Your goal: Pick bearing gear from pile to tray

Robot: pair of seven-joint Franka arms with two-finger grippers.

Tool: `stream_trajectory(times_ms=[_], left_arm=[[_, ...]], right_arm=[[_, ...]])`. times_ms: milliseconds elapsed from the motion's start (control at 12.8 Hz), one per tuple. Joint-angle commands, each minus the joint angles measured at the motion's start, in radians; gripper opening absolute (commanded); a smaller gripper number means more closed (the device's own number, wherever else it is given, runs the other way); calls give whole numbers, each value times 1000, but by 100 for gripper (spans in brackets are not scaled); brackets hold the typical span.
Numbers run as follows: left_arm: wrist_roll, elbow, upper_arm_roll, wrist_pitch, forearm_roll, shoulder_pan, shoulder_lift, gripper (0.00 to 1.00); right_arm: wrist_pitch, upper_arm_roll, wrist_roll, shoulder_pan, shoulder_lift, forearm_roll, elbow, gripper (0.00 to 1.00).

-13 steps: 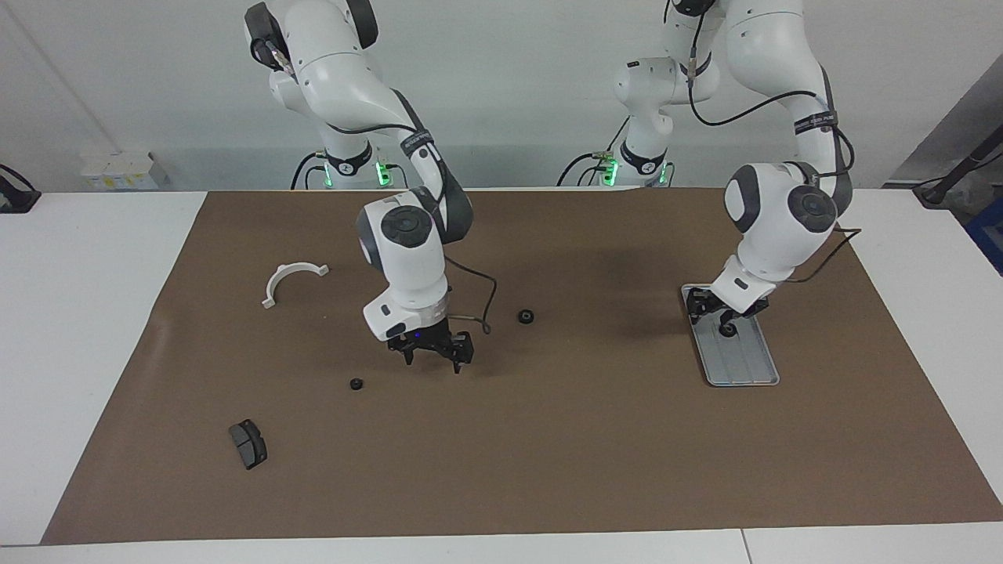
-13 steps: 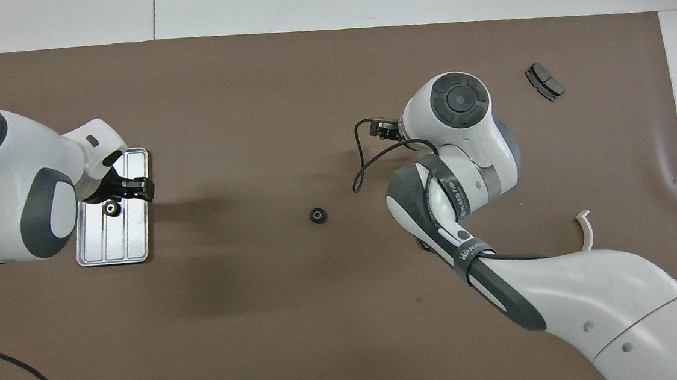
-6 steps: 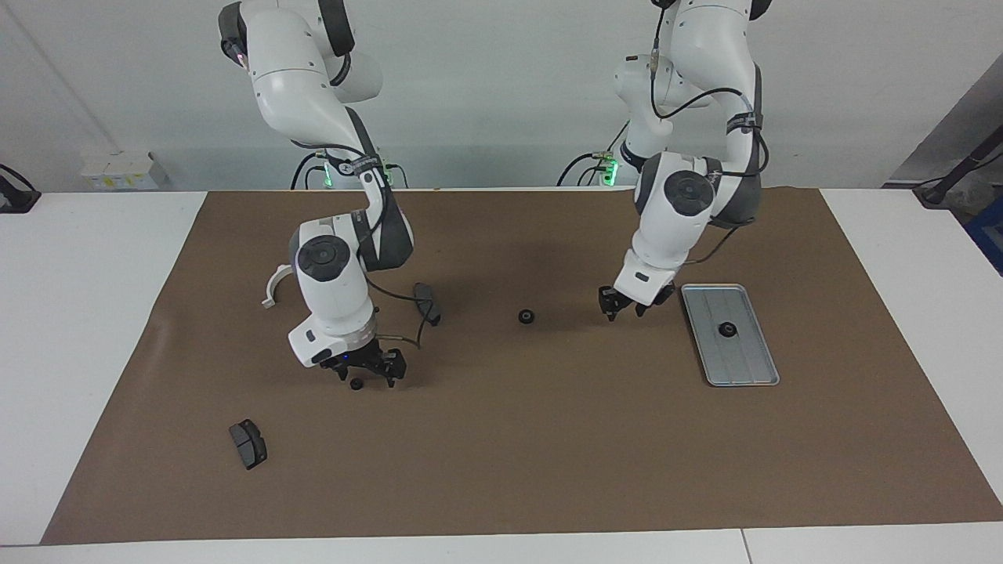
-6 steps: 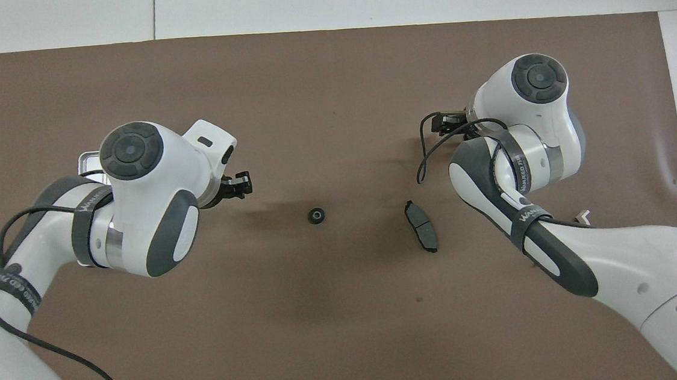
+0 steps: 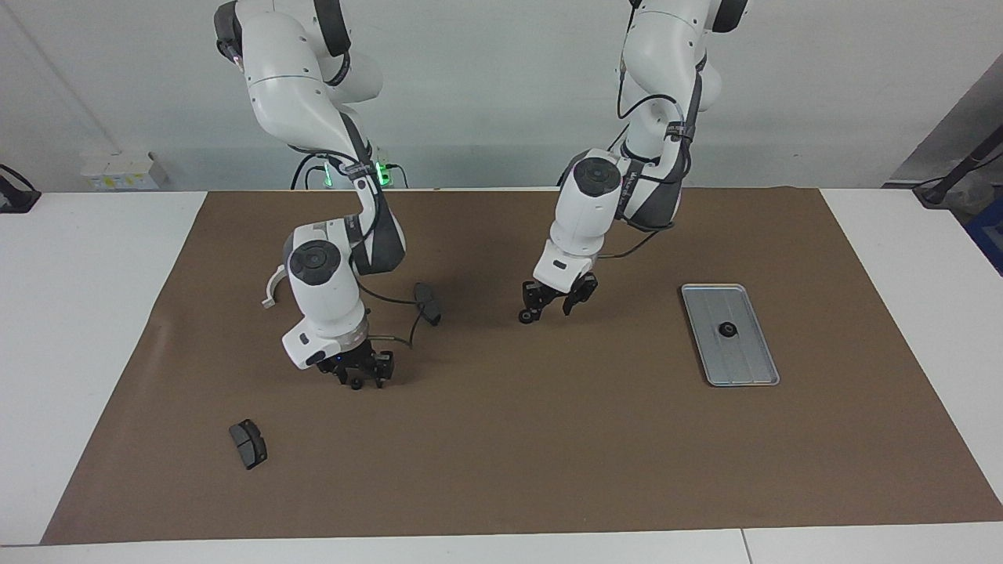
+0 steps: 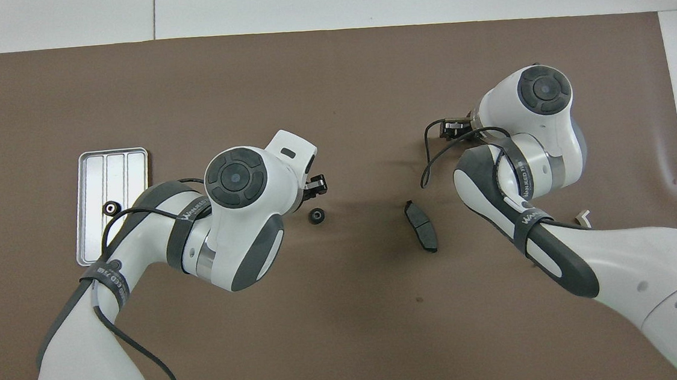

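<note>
Facing view, big to small: 1 brown mat (image 5: 548, 470) on the table. 2 arms.

Left arm (image 5: 595, 204): 1 s ago its gripper sat low over the tray. It has since swung toward mid-table. Left gripper (image 5: 551, 305) is now low over the mid gear (image 5: 523, 316), released, tips apart, nothing held.

Right arm (image 5: 321, 274): moved toward its own end of the table and dropped. Right gripper (image 5: 362, 377) is down at the end gear (image 5: 356, 384); can't tell if it grips yet.

1 tray (image 5: 740, 360), toward the left arm's end, same spot as before.

1 white bracket (image 5: 270, 286), half hidden by the right arm.

2 brake pads. Pad A (image 5: 427, 301) lies beside the right arm and was covered 1 s ago. Pad B (image 5: 248, 443) lies farther from the robots, unmoved.

3 gears: the tray gear (image 5: 727, 330) lies in the tray, plus the mid gear and end gear, both on the mat. None has shifted.
</note>
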Motion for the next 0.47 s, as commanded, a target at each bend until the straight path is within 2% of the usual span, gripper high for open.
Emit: stream_trajectory(times_ms=[0,78,157,314,392], left_arm=[[-6,22,17,12,-15,-47,22,93],[-5,20,17,17,-15,-53,36,100],[-2,16,17,20,-15,-59,36,100],[9,9,17,24,-15,-64,40,100],[10,8,17,23,-15,-64,40,100]], right_arm=[[41,11,-8,-25,-27,-14,-43,64],[41,11,-7,-25,-27,-14,-43,63],[39,11,-7,-25,-27,-14,-43,58],[38,11,-7,-25,-27,-14,-44,44],[34,11,-7,-25,-29,-14,-49,32]])
